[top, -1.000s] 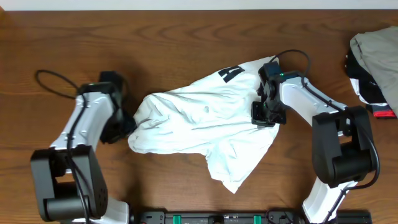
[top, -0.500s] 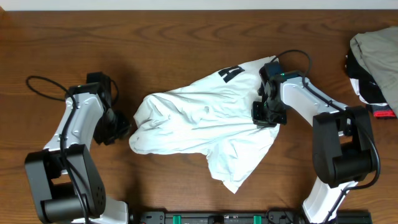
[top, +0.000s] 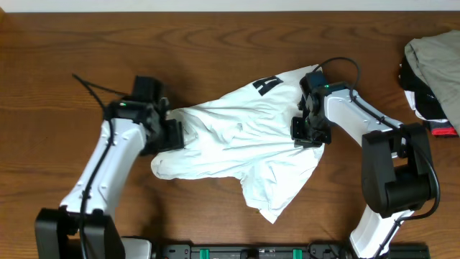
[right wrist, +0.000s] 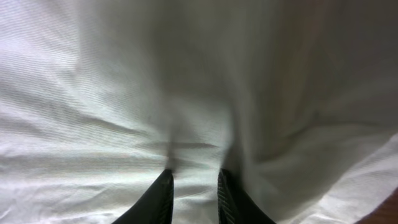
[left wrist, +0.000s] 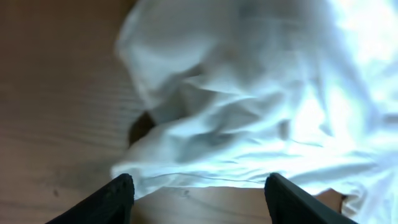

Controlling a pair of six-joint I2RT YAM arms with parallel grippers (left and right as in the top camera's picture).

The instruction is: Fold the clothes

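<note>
1 white T-shirt point(top: 237, 137) between left hand point(top: 175, 134) and right hand point(top: 305, 134)

One white T-shirt point(top: 237, 137), one heap of other clothes point(top: 433, 68), one table point(top: 215, 43), two claws: left claw point(top: 177, 134), right claw point(top: 307, 134)

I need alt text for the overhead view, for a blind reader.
A crumpled white T-shirt lies on a wooden table, the left hand at its left edge and the right hand on its right edge. A heap of other garments sits far right.

Wrinkly cloth T-shirt point(top: 237, 137), matt wooden table point(top: 215, 43)
</note>
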